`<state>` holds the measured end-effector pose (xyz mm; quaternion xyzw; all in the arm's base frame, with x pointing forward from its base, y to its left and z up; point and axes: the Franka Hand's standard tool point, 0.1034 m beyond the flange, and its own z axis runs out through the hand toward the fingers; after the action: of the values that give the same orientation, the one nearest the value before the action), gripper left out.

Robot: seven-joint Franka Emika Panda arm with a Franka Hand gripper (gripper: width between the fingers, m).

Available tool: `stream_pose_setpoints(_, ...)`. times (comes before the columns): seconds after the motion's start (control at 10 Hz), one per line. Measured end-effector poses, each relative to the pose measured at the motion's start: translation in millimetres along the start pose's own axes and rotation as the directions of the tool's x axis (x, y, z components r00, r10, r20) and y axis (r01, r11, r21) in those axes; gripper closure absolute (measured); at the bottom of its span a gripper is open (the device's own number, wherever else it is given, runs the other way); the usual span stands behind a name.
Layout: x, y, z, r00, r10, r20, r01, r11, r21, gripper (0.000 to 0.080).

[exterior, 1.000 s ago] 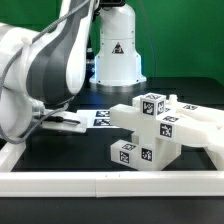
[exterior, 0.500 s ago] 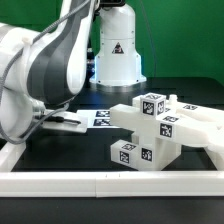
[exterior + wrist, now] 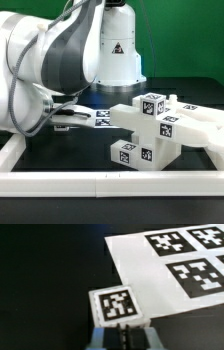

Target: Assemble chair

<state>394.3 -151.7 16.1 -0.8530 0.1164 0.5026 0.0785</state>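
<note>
Shut on nothing near a small tagged white chair part (image 3: 118, 304), the gripper (image 3: 122, 334) hangs beside the marker board (image 3: 180, 272), with the part at about seven o'clock from it. The part-built chair (image 3: 160, 128) stands well apart. A narrow hold could let the part twist or slip.

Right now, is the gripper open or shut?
Shut. In the wrist view the gripper shows its two fingers pressed together, only a thin dark line between them, holding nothing.

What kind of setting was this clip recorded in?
Most likely a robotics lab bench set up for assembly trials. A black table is fenced by a white border rail, a green backdrop hangs behind, and the white chair parts and the marker board carry printed square tags.
</note>
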Motion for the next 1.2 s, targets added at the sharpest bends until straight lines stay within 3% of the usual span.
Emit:
stream_pose_setpoints(0.1,0.1,0.1,0.3,1.0,0.0,0.001,0.0,1.0,0.0,0.057)
stream_pose_setpoints(0.2,0.2,0.0,0.4,1.0,0.0,0.001,0.0,1.0,0.0,0.057)
stream_pose_setpoints(0.3,0.2,0.1,0.5,1.0,0.0,0.001,0.0,1.0,0.0,0.0371)
stream_pose_setpoints(0.4,0.2,-0.1,0.5,1.0,0.0,0.001,0.0,1.0,0.0,0.024)
stream_pose_setpoints(0.5,-6.8,-4.1,0.1,0.999,-0.005,0.033,0.005,1.0,0.0,0.024)
stream_pose_setpoints(0.6,-8.4,-8.1,-5.4,0.999,-0.027,0.035,0.028,1.0,-0.004,0.0169)
stream_pose_setpoints(0.7,-8.7,-5.5,-14.8,0.998,-0.054,0.023,0.054,0.999,-0.001,0.0155)
stream_pose_setpoints(0.8,-3.3,-4.7,-13.2,0.995,-0.097,-0.014,0.096,0.995,-0.007,0.0155)
stream_pose_setpoints(1.0,-3.5,-9.8,14.6,0.993,-0.116,-0.017,0.116,0.993,-0.014,0.0151)
stream_pose_setpoints(1.2,-2.5,-8.3,27.3,0.994,-0.106,-0.011,0.106,0.994,-0.014,0.0151)
